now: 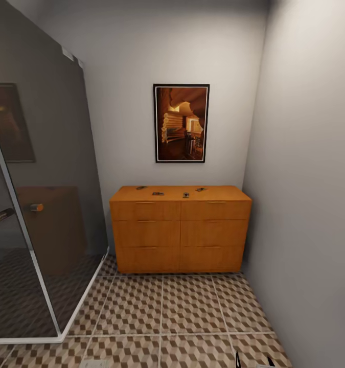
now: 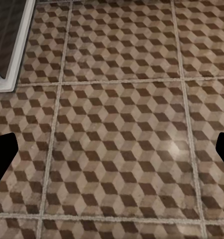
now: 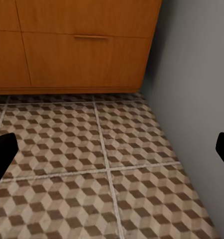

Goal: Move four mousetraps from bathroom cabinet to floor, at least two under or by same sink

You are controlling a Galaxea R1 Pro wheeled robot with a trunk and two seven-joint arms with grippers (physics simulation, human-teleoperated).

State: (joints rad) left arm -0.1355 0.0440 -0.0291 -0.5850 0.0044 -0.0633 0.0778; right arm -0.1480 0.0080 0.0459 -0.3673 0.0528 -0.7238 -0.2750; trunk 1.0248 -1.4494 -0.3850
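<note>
The orange-brown cabinet stands against the far wall, its drawers closed. Several small mousetraps lie on its top, among them one at the left, one near the middle and one further right. The cube-patterned bathroom floor stretches from the cabinet toward me. My left gripper hangs open over bare tiles. My right gripper is open too, low above the floor near the cabinet's bottom right corner. The sink is out of view.
A glass shower enclosure with a white base rim fills the left side; its rim shows in the left wrist view. A grey wall closes the right side. A framed picture hangs above the cabinet.
</note>
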